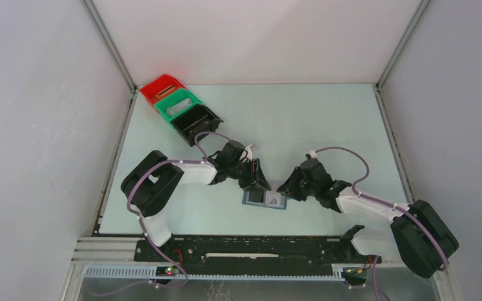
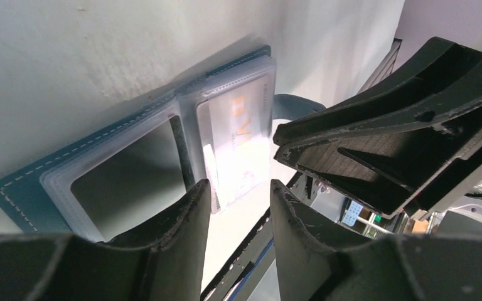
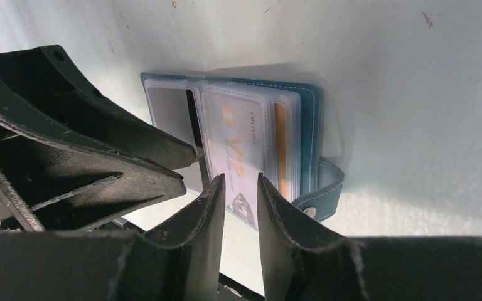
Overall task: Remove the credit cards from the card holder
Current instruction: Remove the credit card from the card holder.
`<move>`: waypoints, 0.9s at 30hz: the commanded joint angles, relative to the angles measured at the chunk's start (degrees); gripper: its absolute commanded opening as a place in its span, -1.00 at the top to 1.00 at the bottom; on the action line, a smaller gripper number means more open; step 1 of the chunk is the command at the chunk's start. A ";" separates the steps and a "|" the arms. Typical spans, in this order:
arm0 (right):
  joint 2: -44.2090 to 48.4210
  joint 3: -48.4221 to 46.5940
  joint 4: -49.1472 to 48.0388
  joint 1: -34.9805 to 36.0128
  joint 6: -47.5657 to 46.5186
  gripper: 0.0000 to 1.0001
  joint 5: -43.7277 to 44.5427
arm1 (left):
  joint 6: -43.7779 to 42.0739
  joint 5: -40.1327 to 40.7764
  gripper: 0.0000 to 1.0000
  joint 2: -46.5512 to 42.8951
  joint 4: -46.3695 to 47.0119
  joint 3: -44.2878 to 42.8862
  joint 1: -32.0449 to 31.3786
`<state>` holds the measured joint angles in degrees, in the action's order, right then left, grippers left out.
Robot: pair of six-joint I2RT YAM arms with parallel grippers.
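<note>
Where the arms meet: the middle of the pale tabletop (image 1: pixel 326 125), a little toward its near edge. The holder lies there, within reach of both arms.
Arms: the left arm (image 1: pixel 182 172) and right arm (image 1: pixel 376 207) come in from opposite sides, their heads nearly meeting over the holder. I take it one is to steady it while the other draws a card.
Bins: the red, green and black bins (image 1: pixel 179 106) sit in a row at the far left corner, well apart from the work.
Holder: the blue holder (image 1: pixel 270 200) lies open and flat with its clear sleeves up, so the cards face the fingers. Its strap (image 3: pixel 323 188) is flopped out to one side.
Left fingers: the left fingers (image 2: pixel 185 226) are partly open with nothing between them, poised at the fold. One tip is at the dark card's sleeve; whether it presses there I cannot tell.
Right fingers: the right fingers (image 3: pixel 201 219) stand a narrow gap apart with nothing visibly gripped. They straddle the near end of the silver card, probably lining up a pinch.
Silver card: the silver card (image 3: pixel 235 150) is in the strap-side sleeve, and its near end seems to poke just past the sleeve mouth.
Dark card: the dark card (image 2: pixel 132 169) is fully seated in the other sleeve.
Orange strip: an orange strip (image 3: pixel 279 144) shows behind the silver card, perhaps another card.
Progress: neither card is out yet.
</note>
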<state>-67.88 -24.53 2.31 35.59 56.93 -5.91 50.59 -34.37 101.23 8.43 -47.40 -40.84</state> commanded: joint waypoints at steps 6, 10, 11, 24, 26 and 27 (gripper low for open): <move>-2.95 -0.21 -4.26 -0.18 -0.27 0.34 -0.29 | -0.52 1.27 0.10 2.32 0.22 -1.94 -0.16; -2.41 -0.16 -3.32 -0.09 -0.24 0.35 0.72 | -1.13 2.07 0.10 2.22 -0.59 -1.63 -0.18; -1.80 -0.16 -2.81 -0.09 -0.31 0.35 1.18 | -1.31 2.27 0.11 2.13 -0.71 -1.51 -0.19; -2.06 -0.16 -1.27 0.83 -1.02 0.34 2.40 | -2.59 3.47 0.13 2.80 -1.39 -1.11 -0.20; -2.38 -0.17 -1.65 1.17 -0.65 0.35 2.34 | -2.60 3.45 0.12 2.89 -1.39 -1.05 -0.20; -2.16 -0.16 -1.58 1.41 -0.44 0.36 2.62 | -2.60 3.56 0.13 2.92 -1.39 -0.99 -0.19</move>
<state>-69.78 -24.53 1.87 36.10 56.80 -4.38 49.95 -33.15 103.24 8.21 -47.40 -40.86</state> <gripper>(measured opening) 0.326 0.438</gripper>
